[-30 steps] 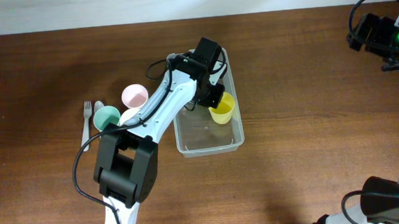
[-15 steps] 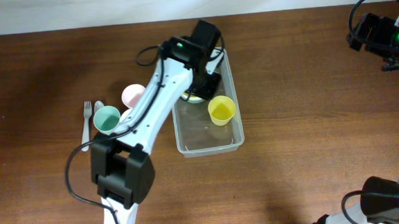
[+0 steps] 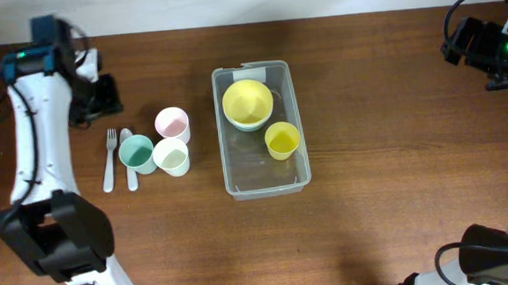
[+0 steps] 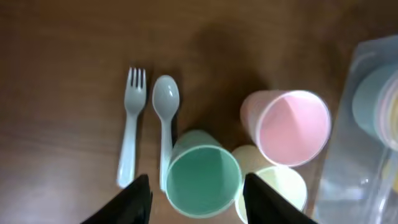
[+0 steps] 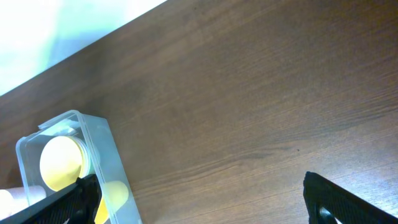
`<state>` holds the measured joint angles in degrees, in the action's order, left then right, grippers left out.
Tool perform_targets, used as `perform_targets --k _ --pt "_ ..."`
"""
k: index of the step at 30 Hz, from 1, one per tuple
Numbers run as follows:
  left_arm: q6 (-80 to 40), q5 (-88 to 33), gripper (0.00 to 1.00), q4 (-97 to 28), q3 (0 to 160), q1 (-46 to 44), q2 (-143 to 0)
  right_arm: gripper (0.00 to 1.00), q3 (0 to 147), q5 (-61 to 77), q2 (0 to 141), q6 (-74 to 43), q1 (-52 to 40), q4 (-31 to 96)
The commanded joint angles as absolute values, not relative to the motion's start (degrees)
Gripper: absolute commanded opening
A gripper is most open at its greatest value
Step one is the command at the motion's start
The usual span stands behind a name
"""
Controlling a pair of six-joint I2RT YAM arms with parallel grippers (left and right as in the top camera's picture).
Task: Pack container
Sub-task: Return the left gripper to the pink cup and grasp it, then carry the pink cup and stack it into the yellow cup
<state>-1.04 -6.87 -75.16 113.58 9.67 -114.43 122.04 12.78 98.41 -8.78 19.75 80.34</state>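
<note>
Overhead, the container (image 3: 260, 171) holds a yellow cup (image 3: 282, 139) only partly seen from the wrist where the left hand (image 4: 197, 191) gapes empty.

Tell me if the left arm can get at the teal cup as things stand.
Probably yes. The open left claw points at the teal cup with nothing between; the cream cup touching it and the nearby spoon may crowd the grip.
</note>
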Motion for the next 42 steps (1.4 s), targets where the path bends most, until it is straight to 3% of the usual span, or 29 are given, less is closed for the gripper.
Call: perform_targets --k 1,6,14,23,26,28,34,40,42 --pt "6.61 -15.46 0.50 -69.82 105.67 10.87 -113.75 0.99 122.80 12.91 97.86 -8.38 19.94 80.20" --pt "14.50 -14.92 0.51 -63.81 103.63 7.11 -113.78 0.99 122.80 12.91 97.86 -8.38 19.94 80.18" --pt "10.22 -11.79 0.51 -57.30 103.11 2.07 -119.11 0.99 122.80 12.91 97.86 -8.38 19.94 80.20" --pt "9.02 -15.70 0.49 -58.89 103.11 2.00 -125.75 0.99 122.80 12.91 97.86 -8.38 19.94 80.20" --pt "9.02 -15.68 0.26 -58.74 103.11 2.02 -125.80 0.99 122.80 12.91 97.86 -8.38 19.94 80.20" --pt "8.80 -15.68 0.04 -58.54 103.11 2.33 -125.80 0.99 122.80 12.91 97.86 -8.38 19.94 80.18" --pt "8.23 -19.22 0.01 -56.97 103.15 4.93 -125.78 0.99 122.80 12.91 97.86 -8.38 19.94 80.20" --pt "8.23 -41.56 0.01 -56.97 105.34 9.58 -124.84 0.99 122.80 12.91 97.86 -8.38 19.94 80.20" --pt "8.25 -42.63 0.01 -59.02 106.59 9.63 -122.48 0.99 122.80 12.91 97.86 -8.38 19.94 80.20"
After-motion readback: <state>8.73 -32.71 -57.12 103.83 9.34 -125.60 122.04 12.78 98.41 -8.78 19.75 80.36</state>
